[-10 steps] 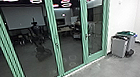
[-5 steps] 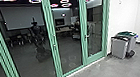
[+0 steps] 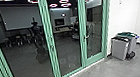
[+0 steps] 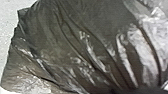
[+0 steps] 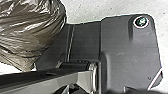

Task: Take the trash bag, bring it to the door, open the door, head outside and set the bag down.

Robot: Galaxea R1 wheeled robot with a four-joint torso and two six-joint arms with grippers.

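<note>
At the left of the head view, green-framed glass panels (image 3: 47, 31) run along a concrete floor (image 3: 92, 73). Behind the first pane is a large, pale rectangular screen (image 3: 18, 16), with dark chairs (image 3: 16, 41) in a row below it. A tall dark shape (image 3: 39, 39) shows in the same glass, and pinkish-white ring lights (image 3: 53, 5) glow overhead. Farther right, a glass door in a green frame (image 3: 96, 60) has a small silver handle (image 3: 86, 36). Next comes a plain white wall (image 3: 123, 13), where a grey plastic bin with a dark rim (image 3: 119, 49) stands in front of a grey bin with a green lid (image 3: 126, 33).

The dark, glossy plastic trash bag (image 4: 62, 37) looms large and creased at the left wrist; the right wrist view shows it bulging and narrowing toward one end, alongside the robot's dark base plate (image 5: 125, 47). Whether either gripper is spread, closed or clamped on the bag, I cannot tell.
</note>
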